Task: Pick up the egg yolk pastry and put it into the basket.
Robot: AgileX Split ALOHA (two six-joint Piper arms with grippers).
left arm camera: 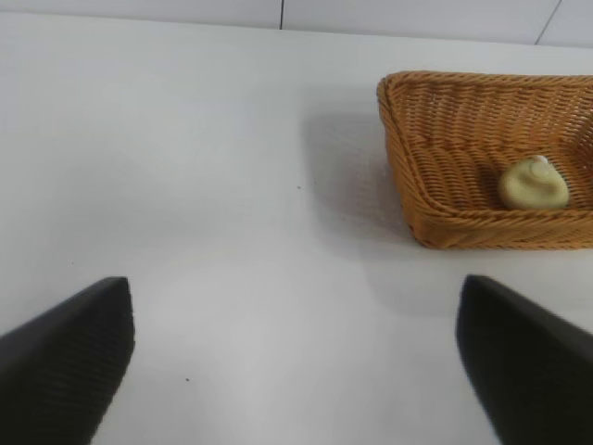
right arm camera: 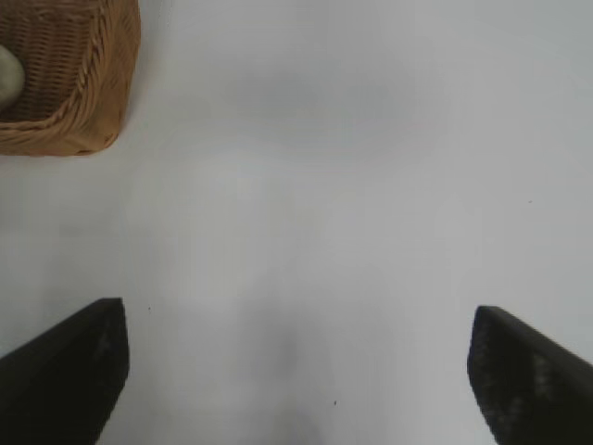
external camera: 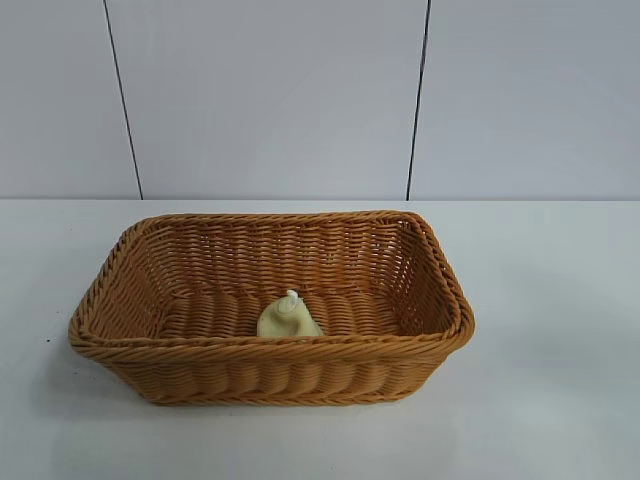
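The egg yolk pastry (external camera: 289, 318) already lies inside the basket (external camera: 120, 262), well apart from the left gripper (left arm camera: 296, 357) and right gripper (right arm camera: 296, 371), both with jaws released and empty above the counter (left arm camera: 204, 185), so I judge nothing remains except parking.

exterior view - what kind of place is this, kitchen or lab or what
Likely a lab or test bench, not a kitchen: a bare white table, plain white panelled wall, and only a wicker basket holding an egg yolk pastry.
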